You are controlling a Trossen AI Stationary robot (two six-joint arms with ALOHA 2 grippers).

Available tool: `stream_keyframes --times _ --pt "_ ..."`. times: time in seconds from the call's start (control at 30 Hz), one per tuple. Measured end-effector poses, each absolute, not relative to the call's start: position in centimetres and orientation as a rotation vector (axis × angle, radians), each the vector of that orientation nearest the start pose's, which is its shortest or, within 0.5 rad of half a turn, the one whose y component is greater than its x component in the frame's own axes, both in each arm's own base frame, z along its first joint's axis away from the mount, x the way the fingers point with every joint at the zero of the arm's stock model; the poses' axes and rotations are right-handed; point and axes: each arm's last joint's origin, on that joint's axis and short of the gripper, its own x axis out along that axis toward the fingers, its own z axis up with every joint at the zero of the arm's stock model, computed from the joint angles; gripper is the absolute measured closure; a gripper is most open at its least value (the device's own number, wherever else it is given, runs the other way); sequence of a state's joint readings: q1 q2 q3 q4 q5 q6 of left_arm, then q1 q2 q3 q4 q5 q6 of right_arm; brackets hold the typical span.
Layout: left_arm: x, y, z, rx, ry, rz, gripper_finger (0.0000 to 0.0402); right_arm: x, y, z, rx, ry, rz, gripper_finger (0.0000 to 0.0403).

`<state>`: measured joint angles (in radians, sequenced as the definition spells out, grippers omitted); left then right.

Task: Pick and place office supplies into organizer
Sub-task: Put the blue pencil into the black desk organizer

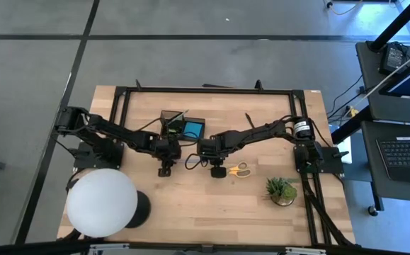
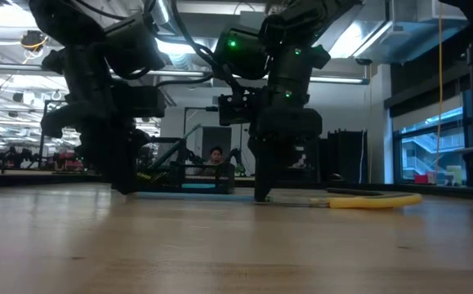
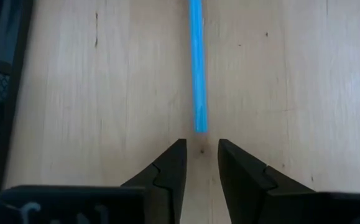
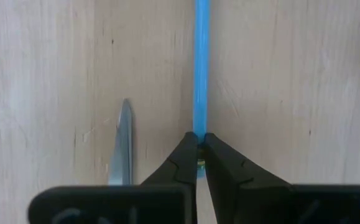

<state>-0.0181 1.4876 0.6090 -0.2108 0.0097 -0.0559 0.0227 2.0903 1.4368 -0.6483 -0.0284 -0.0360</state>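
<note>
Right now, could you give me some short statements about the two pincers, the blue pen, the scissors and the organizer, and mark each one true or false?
1. The right pincer is shut on one end of the blue pen. True.
2. The left pincer grips the pen's other end. False: it is open, the pen end just ahead of its tips.
3. The scissors lie in the organizer. False: they lie on the table.
4. The pen lies flat on the table. True.

A robotics lab. The wooden bench (image 1: pixel 190 205) stands on a grey floor (image 1: pixel 190 64) beside a laptop cart (image 1: pixel 403 152). Ceiling strip lights (image 2: pixel 359 33) and more workstations show behind.
</note>
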Motion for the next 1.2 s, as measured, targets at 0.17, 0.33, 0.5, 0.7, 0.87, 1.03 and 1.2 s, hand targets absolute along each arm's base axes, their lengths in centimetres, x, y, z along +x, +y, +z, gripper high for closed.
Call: stream_keyframes --times 0.17,0.33,0.5,0.7,0.87,1.03,1.2 --pt "24.45 -0.47 13.01 -0.047 1.1 0.007 0.0285 40.77 1.01 13.82 -0.027 1.301 0.067 0.0377" --pt "24.39 -0.42 12.99 -0.052 1.106 0.033 0.0228 40.77 0.99 13.83 -0.027 1.3 0.067 0.0377" --pt "24.39 -0.41 13.0 -0.069 1.105 0.044 0.0199 40.79 0.99 13.84 -0.029 1.297 0.068 0.0377" --pt "24.64 -0.42 13.15 -0.131 1.076 0.079 0.0194 40.97 1.0 13.89 -0.028 1.279 0.067 0.0377" --pt "24.56 -0.42 13.11 -0.141 1.084 0.087 0.0199 40.97 1.0 13.89 -0.027 1.278 0.067 0.0377" --pt "24.55 -0.35 13.11 -0.129 1.084 0.106 0.0232 40.97 1.0 13.89 -0.027 1.278 0.067 0.0377" --pt "24.53 -0.57 12.87 -0.121 1.098 0.105 0.0272 40.98 1.0 13.89 -0.027 1.278 0.067 0.0377"
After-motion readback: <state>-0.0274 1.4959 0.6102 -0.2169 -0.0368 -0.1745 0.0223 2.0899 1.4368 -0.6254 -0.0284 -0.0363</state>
